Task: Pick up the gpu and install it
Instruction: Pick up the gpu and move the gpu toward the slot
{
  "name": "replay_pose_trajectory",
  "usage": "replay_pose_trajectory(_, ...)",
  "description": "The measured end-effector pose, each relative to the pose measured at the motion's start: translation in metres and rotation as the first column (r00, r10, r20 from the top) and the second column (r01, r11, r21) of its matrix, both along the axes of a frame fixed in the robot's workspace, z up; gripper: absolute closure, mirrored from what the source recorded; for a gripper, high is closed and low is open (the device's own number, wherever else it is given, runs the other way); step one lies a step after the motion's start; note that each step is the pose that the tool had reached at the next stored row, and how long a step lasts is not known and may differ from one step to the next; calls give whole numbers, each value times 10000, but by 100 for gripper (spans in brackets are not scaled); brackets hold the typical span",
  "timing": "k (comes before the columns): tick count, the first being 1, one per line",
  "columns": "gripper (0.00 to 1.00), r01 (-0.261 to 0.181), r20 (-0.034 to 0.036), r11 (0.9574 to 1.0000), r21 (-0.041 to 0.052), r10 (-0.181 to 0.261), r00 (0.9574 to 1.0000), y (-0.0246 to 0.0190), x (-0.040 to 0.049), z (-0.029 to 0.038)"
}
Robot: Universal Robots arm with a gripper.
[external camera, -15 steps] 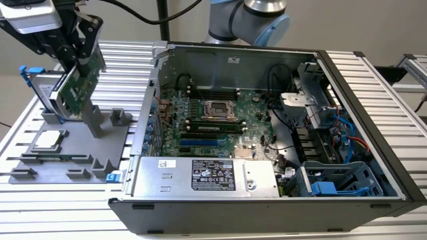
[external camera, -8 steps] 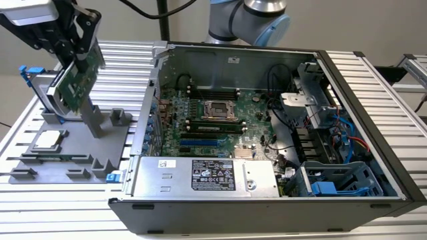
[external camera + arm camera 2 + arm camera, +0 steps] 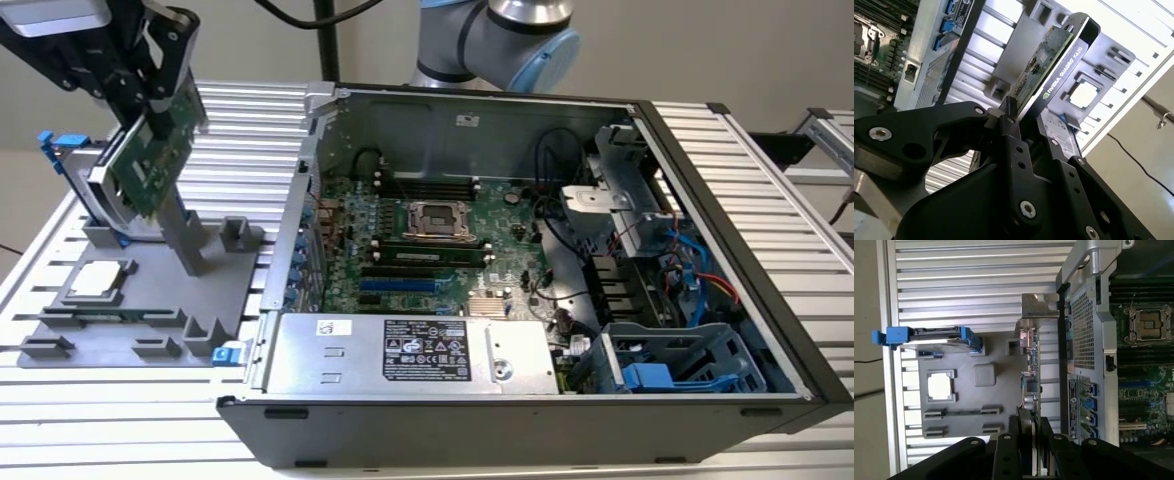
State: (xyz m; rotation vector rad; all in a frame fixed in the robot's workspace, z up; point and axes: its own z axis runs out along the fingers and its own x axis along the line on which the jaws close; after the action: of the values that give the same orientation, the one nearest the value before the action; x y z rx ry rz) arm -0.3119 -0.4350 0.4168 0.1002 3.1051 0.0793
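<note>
Gpu pinched in my claw, held over the tray.
My gripper (image 3: 1013, 116) is clamped on the gpu (image 3: 1050, 55) edge, card upright above the grey holder tray (image 3: 147, 300). I reckon it should stay vertical and clear of the tray posts. The open case (image 3: 747, 300) sits beyond.

You'll find white lettering along the black edge of the gpu (image 3: 1056, 85) in the second wrist view; white label (image 3: 427, 350) on the power supply (image 3: 307, 365), print too small to read

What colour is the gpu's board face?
Green; the gpu board shows best in the exterior view.
</note>
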Motion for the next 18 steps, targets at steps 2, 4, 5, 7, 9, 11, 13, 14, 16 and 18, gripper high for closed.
replay_pose_trajectory(2,100,0,1,10000,0,0,10000,0,0,12)
replay_pose_trajectory(4,100,0,2,10000,1,0,10000,0,0,12)
replay_pose_trajectory(5,100,0,2,10000,1,0,10000,0,0,12)
replay_pose_trajectory(7,100,0,1,10000,0,0,10000,0,0,13)
replay_pose_trajectory(9,100,0,0,10000,0,0,10000,0,0,14)
replay_pose_trajectory(11,100,-1,-2,10000,-2,1,10000,0,8,15)
replay_pose_trajectory(13,100,0,0,10000,0,0,10000,0,21,14)
replay_pose_trajectory(14,100,0,0,10000,0,0,10000,0,30,14)
replay_pose_trajectory(16,100,0,0,10000,0,0,10000,0,51,14)
replay_pose_trajectory(18,100,0,0,10000,0,0,10000,0,79,14)
